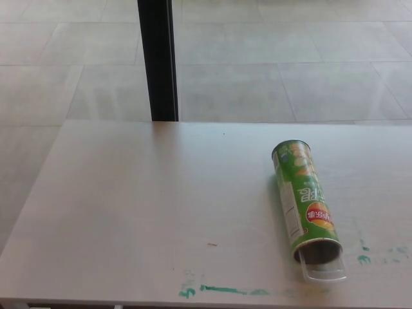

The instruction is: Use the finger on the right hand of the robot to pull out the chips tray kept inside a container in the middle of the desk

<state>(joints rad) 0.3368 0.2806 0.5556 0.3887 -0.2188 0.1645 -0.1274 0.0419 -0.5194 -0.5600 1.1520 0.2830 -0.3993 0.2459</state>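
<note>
Chips tray (pixel 324 273) is poking slightly out of the green chips can (pixel 304 199) lying at the worktop (pixel 141 212) right-front | neither robot hand is showing, state cannot be told | tray contents are hard making out

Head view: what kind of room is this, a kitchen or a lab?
Probably a lab or office: a plain white desk marked with green paint, a tiled floor, and one green chips can.
</note>
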